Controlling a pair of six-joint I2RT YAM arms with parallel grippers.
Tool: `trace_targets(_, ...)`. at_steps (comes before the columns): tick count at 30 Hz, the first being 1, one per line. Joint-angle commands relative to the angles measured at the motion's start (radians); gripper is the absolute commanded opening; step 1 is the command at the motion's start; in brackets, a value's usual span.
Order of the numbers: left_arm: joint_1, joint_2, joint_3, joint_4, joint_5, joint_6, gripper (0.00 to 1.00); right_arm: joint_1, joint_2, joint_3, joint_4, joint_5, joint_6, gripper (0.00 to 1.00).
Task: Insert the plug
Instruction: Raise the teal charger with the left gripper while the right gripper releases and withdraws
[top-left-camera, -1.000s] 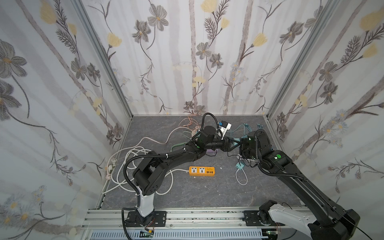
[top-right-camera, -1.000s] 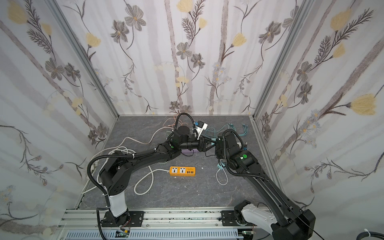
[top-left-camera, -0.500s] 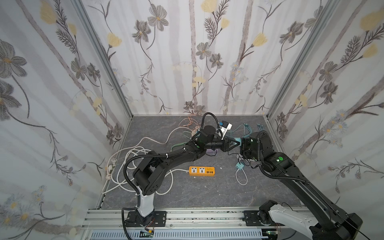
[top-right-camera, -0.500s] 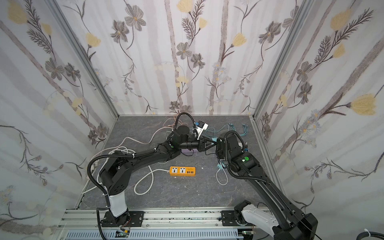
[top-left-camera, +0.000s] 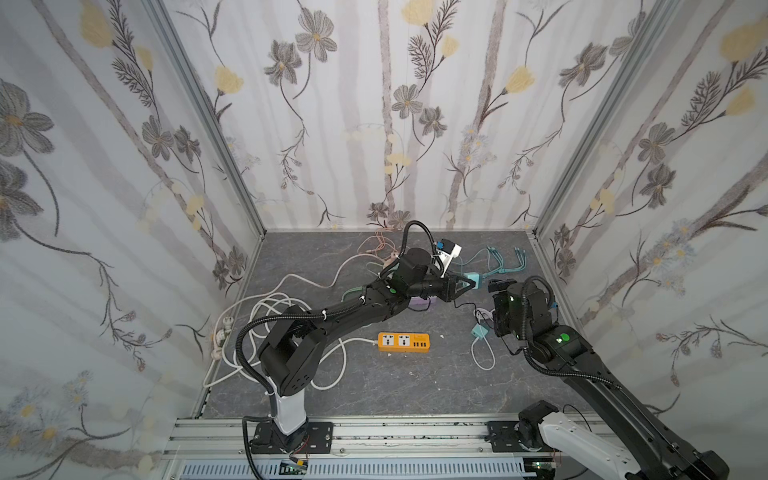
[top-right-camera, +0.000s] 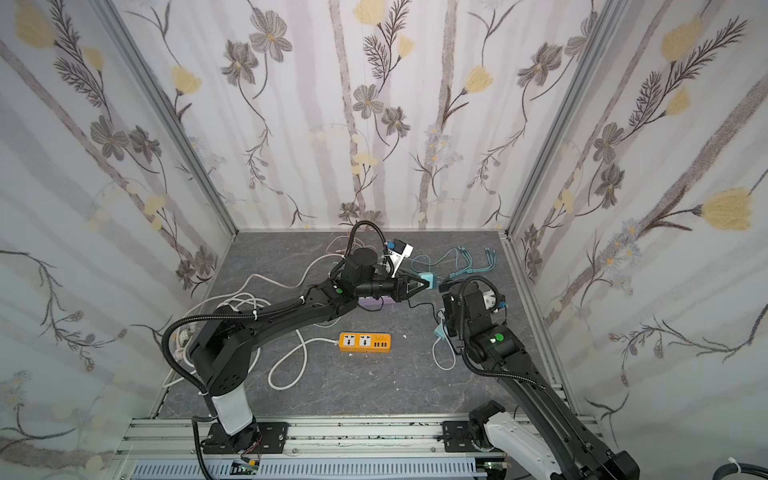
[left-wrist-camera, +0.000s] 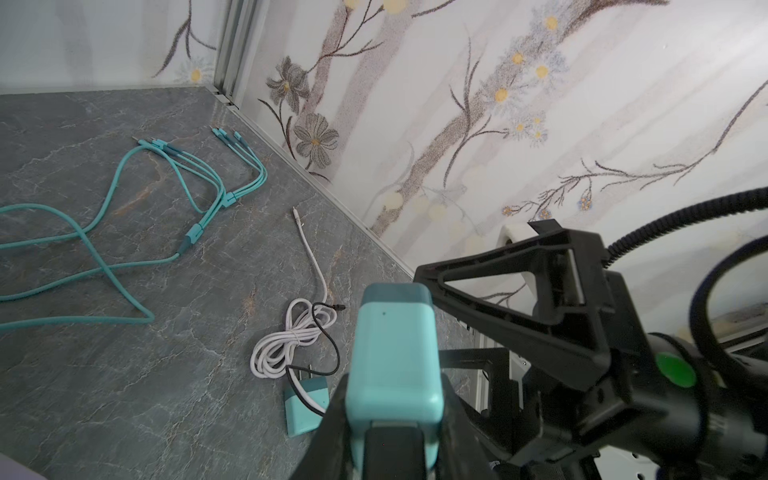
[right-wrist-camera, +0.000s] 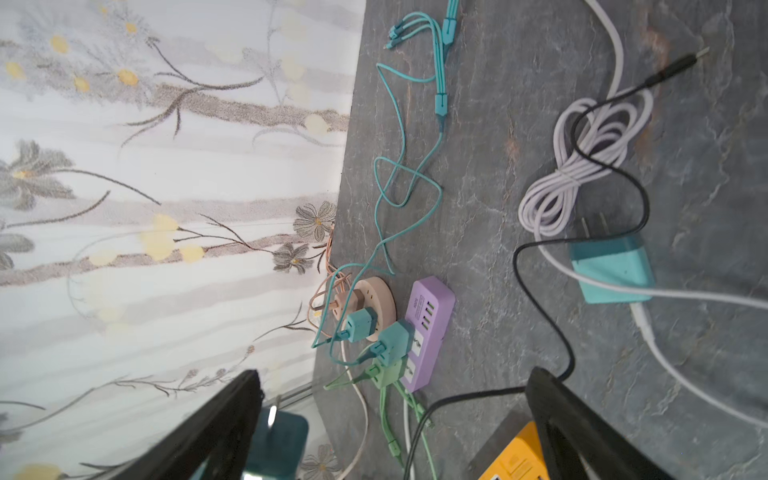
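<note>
Up above the surface (top-left-camera: 415, 386), left fingers (top-left-camera: 465, 285) are gripping the plug (top-left-camera: 475, 277); right fingers (top-left-camera: 500, 287) are hanging open. Nothing is going into the orange strip (top-left-camera: 403, 341) yet.

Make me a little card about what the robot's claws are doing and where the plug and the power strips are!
left claw: shut on the teal plug, held up off the table
right claw: open, empty, close beside the plug
orange power strip: flat on the grey table, nothing plugged in
purple power strip: a green plug sits in it
plug inserted: not yet
</note>
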Motion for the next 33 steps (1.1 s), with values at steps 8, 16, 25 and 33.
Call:
trace_targets(8,-0.001,-0.041,-0.026,-0.003,0.005,-0.002,0.00,-0.082,-0.124,-0.321,0.206,-0.172,0.098,0.99)
trace_targets(16,-0.001,-0.046,-0.015,-0.001,0.025,-0.022,0.00,-0.081,-0.064,-0.365,0.287,-0.247,0.285,0.99)
trace_targets(25,0.000,-0.046,-0.005,0.001,0.038,-0.033,0.00,-0.068,0.116,-0.347,0.487,-0.323,0.463,0.99)
trace_targets(33,0.000,-0.095,-0.024,0.022,0.060,-0.052,0.00,-0.058,0.273,-0.326,0.655,-0.301,0.474,0.88)
